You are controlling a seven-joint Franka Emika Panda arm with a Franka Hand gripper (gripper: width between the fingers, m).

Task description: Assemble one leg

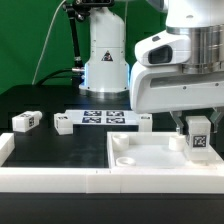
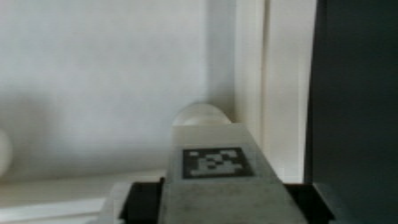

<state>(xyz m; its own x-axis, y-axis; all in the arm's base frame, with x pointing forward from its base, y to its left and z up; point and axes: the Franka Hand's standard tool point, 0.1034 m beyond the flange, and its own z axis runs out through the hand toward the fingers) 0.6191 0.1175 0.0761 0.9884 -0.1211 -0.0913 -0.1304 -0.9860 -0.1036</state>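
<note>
A matte black table (image 1: pixel 60 150) fills the scene, with a green wall (image 1: pixel 30 40) behind it. The white robot arm (image 1: pixel 105 55) rises from its base at the back of the table, and its bulky white-and-grey hand fills the upper part of the exterior view's right.

Below that hand lies the large white square tray-like part (image 1: pixel 150 160), flat on the table, with a raised rim and round raised sockets near its corners. A low white plastic border (image 1: pixel 50 180) runs along the front of the table and turns up the exterior view's left.

Farther back, the marker board (image 1: pixel 105 118) lies flat in front of the arm's base. Three small loose white blocks rest near it: one (image 1: pixel 25 122) well off to the exterior view's left, one (image 1: pixel 63 124) just beside the board's left end, and one (image 1: pixel 145 122) just beside its right end.

The gripper (image 1: pixel 198 133) is clamped on the leg (image 1: pixel 199 142), a small white plastic rectangular block with its black-and-white tag facing outward. The leg stands upright over the tray near the rim on the exterior view's right; I cannot tell whether it touches. In the wrist view the leg (image 2: pixel 217 160) points toward a small rounded white bump (image 2: pixel 205 114) beside the tray's rim.
</note>
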